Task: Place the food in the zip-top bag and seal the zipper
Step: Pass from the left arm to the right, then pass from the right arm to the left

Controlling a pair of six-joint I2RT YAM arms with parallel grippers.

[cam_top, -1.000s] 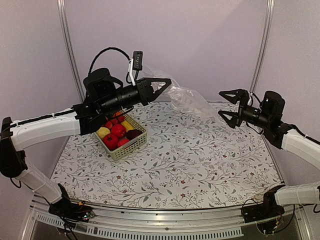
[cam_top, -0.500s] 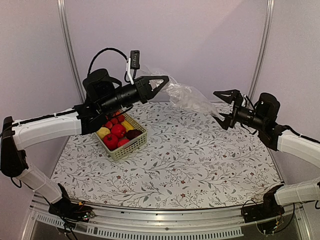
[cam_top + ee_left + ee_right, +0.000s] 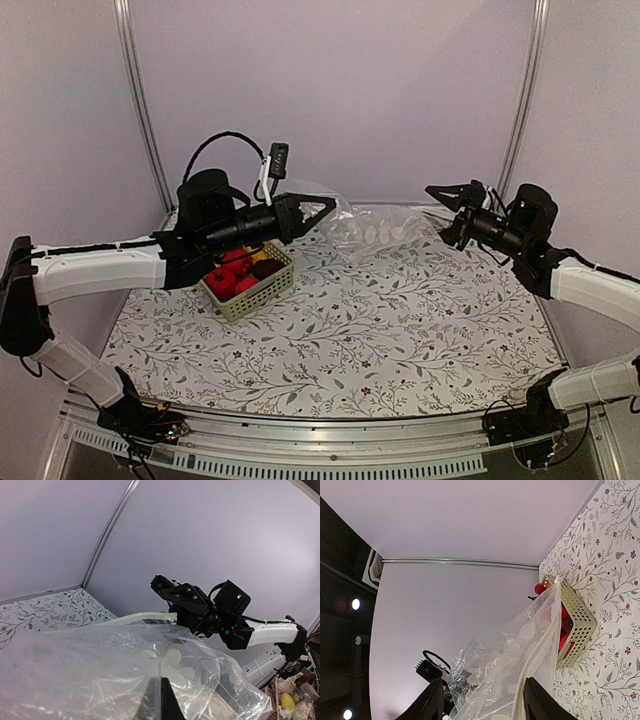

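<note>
Tablecloth (image 3: 380, 330) white, vine-printed; lilac walls (image 3: 400, 90), corner posts (image 3: 139, 100); zip-top bag (image 3: 370, 228) at back.

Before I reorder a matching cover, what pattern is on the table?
The table: white with grey-green leafy sprigs and red flowers, clearest in the top external view.

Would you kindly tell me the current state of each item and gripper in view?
left gripper: shut on the zip-top bag
right gripper: open, jaws either side of the bag's edge
zip-top bag: held up, no food seen inside
zipper: cannot tell whether sealed
food: in the basket
basket: upright, holding the food
</note>
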